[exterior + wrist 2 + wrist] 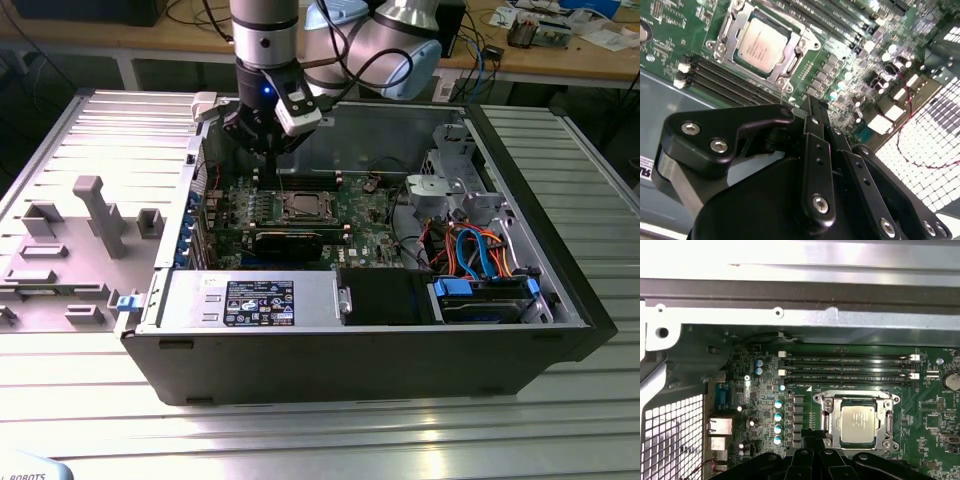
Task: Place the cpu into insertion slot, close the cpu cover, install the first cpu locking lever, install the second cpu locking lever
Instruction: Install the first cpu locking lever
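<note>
pincer [812,106] hangs near the cpu [761,44] (seated in the insertion slot [782,76]).

Ribbed metal table [300,435]; open computer case [350,365] and grey fixture plate [120,150] directly on it.

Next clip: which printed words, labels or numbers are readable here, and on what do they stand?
Power supply label: too small to read.
Print on the cpu: too faint to read.
White markings on the motherboard: too small to read.
Nothing can be quoted.
</note>
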You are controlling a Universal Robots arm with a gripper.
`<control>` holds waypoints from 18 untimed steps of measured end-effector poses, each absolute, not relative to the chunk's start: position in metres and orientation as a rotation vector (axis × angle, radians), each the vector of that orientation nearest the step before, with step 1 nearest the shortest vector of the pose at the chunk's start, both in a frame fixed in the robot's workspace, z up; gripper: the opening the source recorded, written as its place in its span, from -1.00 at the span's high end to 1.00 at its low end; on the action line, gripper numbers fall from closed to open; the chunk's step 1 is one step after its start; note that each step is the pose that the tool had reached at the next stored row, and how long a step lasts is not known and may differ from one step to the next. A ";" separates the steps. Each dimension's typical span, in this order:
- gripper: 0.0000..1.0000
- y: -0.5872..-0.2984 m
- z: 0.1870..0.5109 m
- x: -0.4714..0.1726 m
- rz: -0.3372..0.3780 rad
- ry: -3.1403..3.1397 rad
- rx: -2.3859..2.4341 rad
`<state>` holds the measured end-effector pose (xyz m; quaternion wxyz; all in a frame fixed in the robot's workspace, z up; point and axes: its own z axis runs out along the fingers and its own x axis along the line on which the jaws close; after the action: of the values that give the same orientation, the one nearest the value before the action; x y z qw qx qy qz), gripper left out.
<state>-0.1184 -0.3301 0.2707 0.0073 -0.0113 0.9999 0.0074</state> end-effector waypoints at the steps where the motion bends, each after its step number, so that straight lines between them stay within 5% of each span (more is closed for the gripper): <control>1: 0.79 -0.329 0.270 -0.119 0.023 3.124 -0.036; 18: 0.79 -0.305 0.262 -0.121 0.023 3.120 -0.041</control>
<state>-0.1210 -0.3045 0.2616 0.0109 -0.0131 0.9998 0.0074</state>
